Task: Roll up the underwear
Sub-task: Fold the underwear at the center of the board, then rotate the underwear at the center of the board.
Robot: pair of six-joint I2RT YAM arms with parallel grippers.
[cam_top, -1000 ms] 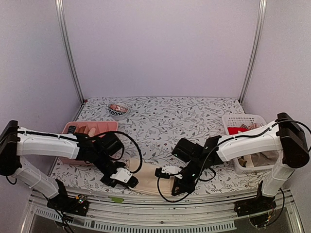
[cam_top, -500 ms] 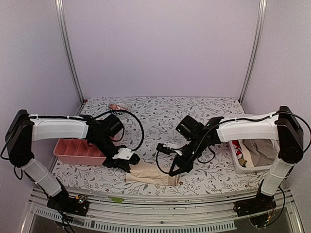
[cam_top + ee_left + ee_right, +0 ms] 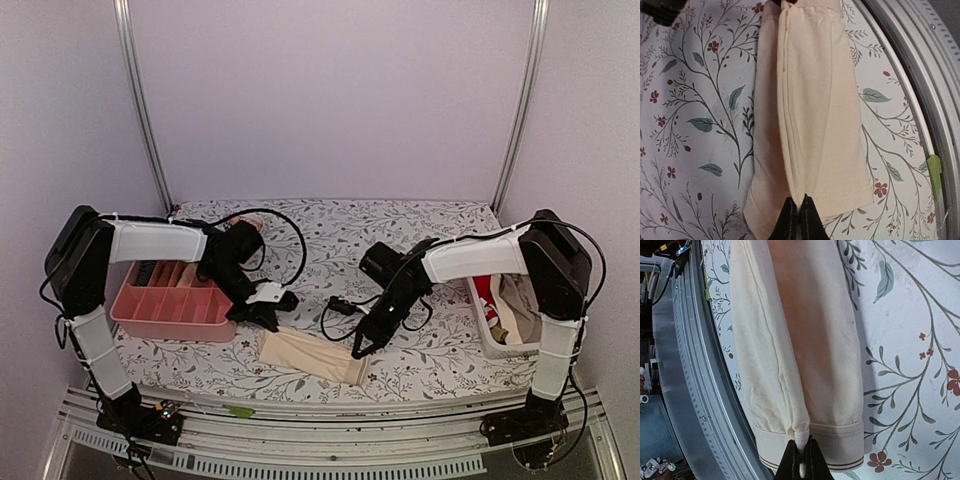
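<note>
Underwear (image 3: 305, 352), folded into a long beige strip, is lying near the front edge of the floral tabletop (image 3: 330, 250), where the left pincer (image 3: 273, 322) and the right pincer (image 3: 358, 348) are each pinching one end, probably to hold it stretched flat for rolling.

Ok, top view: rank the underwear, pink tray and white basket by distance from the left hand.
1. Underwear, pinched by the left hand, front centre.
2. Pink tray, to its left.
3. White basket, far right.
</note>
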